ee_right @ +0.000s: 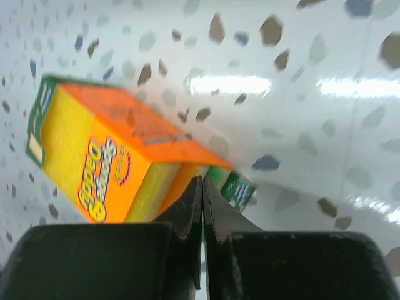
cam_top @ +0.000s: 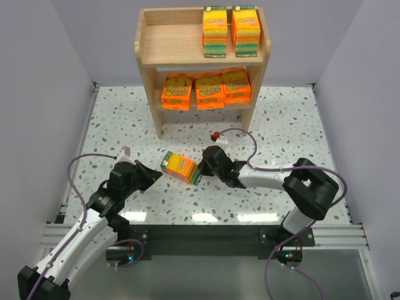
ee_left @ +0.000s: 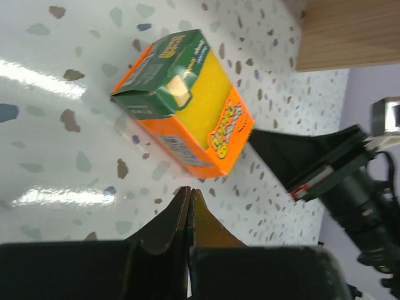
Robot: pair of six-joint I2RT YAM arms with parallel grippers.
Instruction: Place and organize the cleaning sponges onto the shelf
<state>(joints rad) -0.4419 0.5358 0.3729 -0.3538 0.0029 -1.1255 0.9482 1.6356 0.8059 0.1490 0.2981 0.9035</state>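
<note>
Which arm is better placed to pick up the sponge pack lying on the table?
Probably the right. The right gripper is shut at the end of the sponge pack and nearer the shelf; the left gripper, also shut, stands apart from it. Either must open first.

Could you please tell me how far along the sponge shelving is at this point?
Done: the shelf holds two yellow-and-green stacks on top and three orange packs below. In hand: nothing gripped; the last pack lies on the table, the shut right gripper at its end, the shut left gripper short of it. Left: shelving that pack.
</note>
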